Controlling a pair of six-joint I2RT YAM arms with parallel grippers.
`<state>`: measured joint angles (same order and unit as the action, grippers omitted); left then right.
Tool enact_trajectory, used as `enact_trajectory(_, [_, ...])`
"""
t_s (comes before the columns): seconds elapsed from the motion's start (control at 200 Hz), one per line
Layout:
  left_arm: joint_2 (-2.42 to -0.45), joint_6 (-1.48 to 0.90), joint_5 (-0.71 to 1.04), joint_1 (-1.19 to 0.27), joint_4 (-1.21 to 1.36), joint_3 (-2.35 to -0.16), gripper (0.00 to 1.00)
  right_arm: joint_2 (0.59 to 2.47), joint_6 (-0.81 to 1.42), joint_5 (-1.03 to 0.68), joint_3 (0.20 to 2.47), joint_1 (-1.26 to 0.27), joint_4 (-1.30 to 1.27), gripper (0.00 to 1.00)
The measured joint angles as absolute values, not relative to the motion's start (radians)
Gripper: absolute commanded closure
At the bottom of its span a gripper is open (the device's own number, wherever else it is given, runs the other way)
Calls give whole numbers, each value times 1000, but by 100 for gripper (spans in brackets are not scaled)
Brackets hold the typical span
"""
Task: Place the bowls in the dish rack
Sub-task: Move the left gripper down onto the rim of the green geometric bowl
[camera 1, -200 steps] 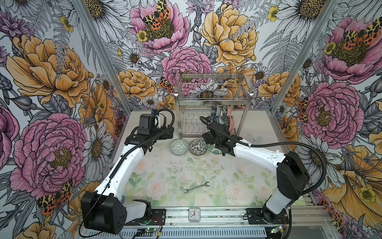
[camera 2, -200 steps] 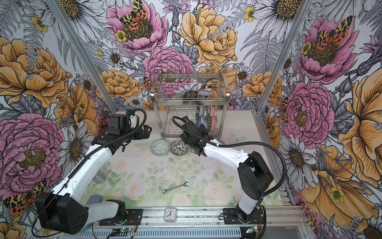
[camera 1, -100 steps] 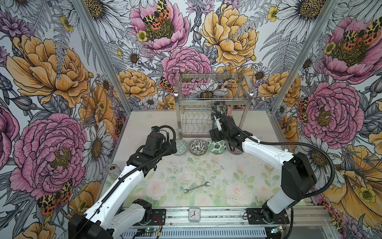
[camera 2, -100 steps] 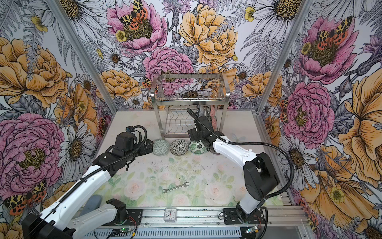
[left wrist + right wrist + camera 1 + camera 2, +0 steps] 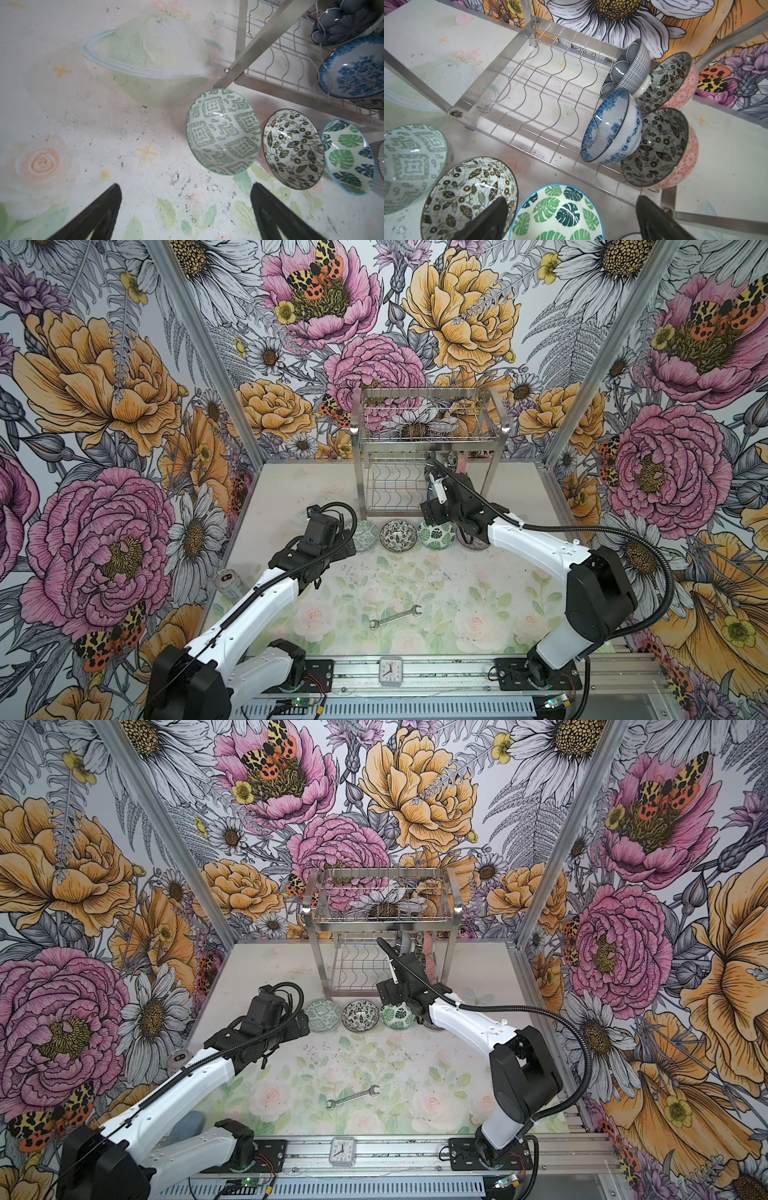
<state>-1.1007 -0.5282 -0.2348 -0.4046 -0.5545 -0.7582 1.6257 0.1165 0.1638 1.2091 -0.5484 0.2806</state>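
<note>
In both top views your left gripper (image 5: 348, 540) has drawn back from the dish rack (image 5: 428, 435) — spread, empty. Left wrist: the green-patterned bowl (image 5: 223, 133) sits just ahead. Right wrist: your right gripper (image 5: 571, 198), released, hangs over the leaf bowl (image 5: 556, 214) — four bowls (image 5: 610, 126) stand racked beyond.

Eight small round patterned ceramic bowls (image 5: 398, 534) show. Four stand on edge at the three-o'clock end of the lower shelf: one grey-striped bowl (image 5: 631, 68), one blue-and-white floral bowl (image 5: 610, 126) and two pink bowls with black-and-white leafy insides (image 5: 675, 79); four sit in a row at the rack's six o'clock: one pale green geometric bowl (image 5: 223, 133), one black-and-white floral bowl (image 5: 293, 148), one green-leaf bowl (image 5: 349, 158) and one grey-lined bowl (image 5: 381, 162), mostly hidden. There is one tall two-tier stainless steel wire dish rack (image 5: 428, 441), one silver open-ended wrench (image 5: 395, 617) toward six o'clock, one small white square clock (image 5: 390, 671) and one silver drinks can (image 5: 227, 584) at nine o'clock.
</note>
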Motion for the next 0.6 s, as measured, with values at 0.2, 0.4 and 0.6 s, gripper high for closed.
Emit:
enact_trajectory(0.2, [-1229,-518,-182,-350,-464,-740,1,1604,117,179,1198,-548,283,2])
enact_trajectory(0.4, [-1324,-514,-160,-328,-376,-740,6,1604,117,179,1198,-548,287,2])
enact_trajectory(0.6, [-1421,-490,-132,-307,-311,-751,20,1604,116,178,1198,-548,288,2])
